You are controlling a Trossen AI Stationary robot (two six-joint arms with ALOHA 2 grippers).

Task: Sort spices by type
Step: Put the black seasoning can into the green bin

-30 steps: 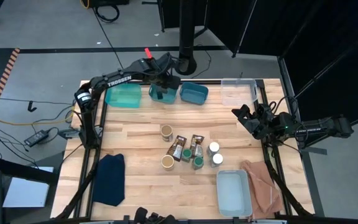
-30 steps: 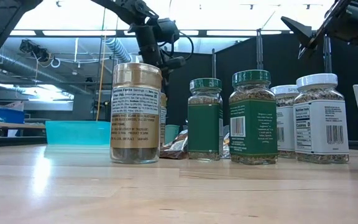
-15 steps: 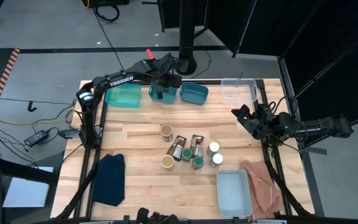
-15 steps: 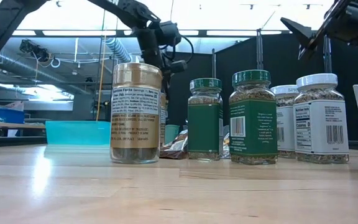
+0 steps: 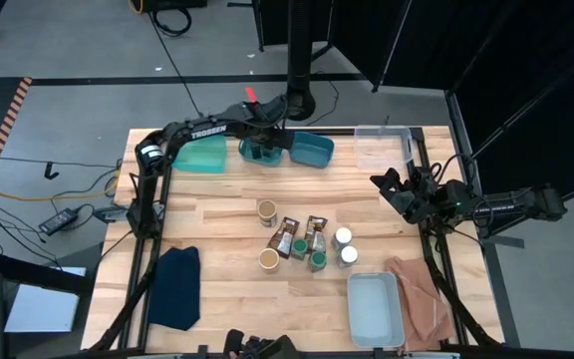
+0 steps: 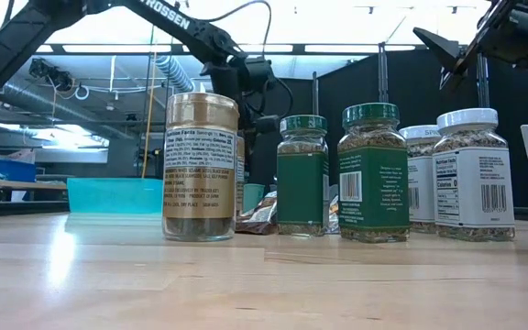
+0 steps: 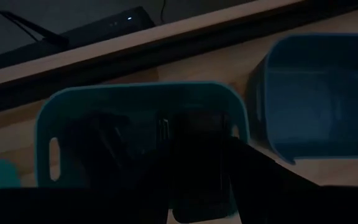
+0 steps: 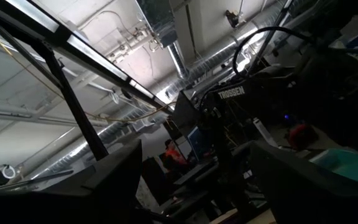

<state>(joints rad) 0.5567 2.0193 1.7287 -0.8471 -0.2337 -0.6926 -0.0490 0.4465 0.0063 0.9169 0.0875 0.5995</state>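
Since 1 s ago, left gripper [image 5: 274, 139] has moved down, now over the edge between middle teal bin [image 5: 257, 153] and blue bin [image 5: 310, 151] at table's back; fingers' state: cannot tell. Dark jars sit in the middle bin [image 7: 143, 140]. Right gripper [image 5: 387, 185] waits at right side, fingers spread, holding nothing. Other spices stand mid-table: tan-topped jars [image 5: 267, 210], packets [image 5: 288, 237], green-lidded jars [image 6: 372, 172], white-lidded jars [image 5: 344, 237].
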